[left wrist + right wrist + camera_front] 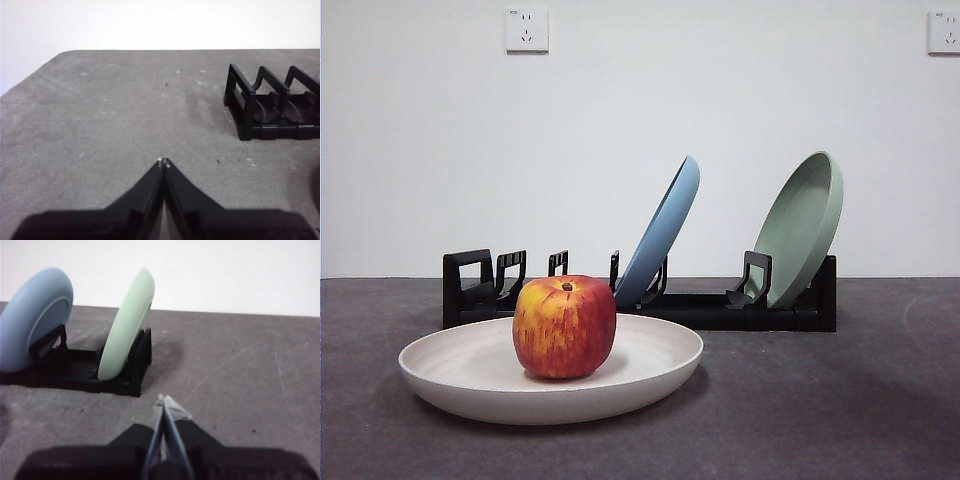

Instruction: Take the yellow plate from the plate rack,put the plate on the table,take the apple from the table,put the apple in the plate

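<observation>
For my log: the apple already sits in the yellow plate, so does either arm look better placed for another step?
Neither. The apple rests in the yellow plate; left gripper and right gripper are both shut, away from it.

The dark grey tabletop carries the cream plate at near left, lying flat, and behind it the long black rack, which runs left to right across the far side, just beyond the plate's far rim.

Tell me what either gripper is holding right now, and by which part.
Nothing is held: the left gripper and right gripper are shut on nothing, away from the apple.
</observation>
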You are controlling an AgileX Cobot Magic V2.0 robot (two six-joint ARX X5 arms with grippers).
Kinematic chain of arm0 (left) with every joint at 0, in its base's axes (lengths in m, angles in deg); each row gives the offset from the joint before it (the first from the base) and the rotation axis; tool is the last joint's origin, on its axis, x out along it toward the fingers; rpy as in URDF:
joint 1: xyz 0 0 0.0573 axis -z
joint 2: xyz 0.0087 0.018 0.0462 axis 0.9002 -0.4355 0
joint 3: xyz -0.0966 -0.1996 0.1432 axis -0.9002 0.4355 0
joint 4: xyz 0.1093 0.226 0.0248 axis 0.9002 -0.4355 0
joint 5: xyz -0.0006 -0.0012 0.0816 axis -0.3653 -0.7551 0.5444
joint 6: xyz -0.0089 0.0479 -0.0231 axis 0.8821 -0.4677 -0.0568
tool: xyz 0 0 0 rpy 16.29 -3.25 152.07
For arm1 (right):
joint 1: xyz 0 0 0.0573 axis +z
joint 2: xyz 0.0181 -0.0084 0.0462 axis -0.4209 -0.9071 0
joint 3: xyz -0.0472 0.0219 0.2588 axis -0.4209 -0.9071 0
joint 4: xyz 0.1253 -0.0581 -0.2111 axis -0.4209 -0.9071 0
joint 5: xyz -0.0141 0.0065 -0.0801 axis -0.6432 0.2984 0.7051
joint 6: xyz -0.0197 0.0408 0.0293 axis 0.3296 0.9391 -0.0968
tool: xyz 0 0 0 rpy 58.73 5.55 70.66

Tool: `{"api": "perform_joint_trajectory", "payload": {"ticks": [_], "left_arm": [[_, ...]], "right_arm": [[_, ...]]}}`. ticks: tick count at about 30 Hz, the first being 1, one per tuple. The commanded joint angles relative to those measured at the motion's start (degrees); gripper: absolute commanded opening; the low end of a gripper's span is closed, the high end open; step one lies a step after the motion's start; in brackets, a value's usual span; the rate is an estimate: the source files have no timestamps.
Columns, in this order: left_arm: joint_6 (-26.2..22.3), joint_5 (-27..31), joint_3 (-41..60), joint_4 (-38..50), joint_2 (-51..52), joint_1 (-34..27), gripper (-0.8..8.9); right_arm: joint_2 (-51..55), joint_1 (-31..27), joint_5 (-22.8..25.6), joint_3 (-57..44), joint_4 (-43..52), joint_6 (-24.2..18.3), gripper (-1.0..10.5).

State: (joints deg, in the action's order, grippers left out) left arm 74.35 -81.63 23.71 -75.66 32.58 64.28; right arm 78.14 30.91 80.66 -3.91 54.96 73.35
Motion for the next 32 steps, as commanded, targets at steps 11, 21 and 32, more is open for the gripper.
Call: {"api": "perform_joint_trajectory", "payload": {"ticks": [11,21,32], "left_arm": [[0.2,-0.2,0.8,0.2,0.1,-0.2,-0.01],[0.2,-0.2,0.8,0.2,0.1,-0.2,-0.01],[0.2,-0.2,0.8,0.2,0.1,-0.2,-0.01]], "right_arm": [[0.4,0.0,-0.4,-3.8,-1.1,4.9,0.0],[-1.0,0.0,-1.1,-3.8,-1.0,8.7,0.0],[-1.0,0.0,-1.1,-3.8,-1.0,8.7,0.0]]}}
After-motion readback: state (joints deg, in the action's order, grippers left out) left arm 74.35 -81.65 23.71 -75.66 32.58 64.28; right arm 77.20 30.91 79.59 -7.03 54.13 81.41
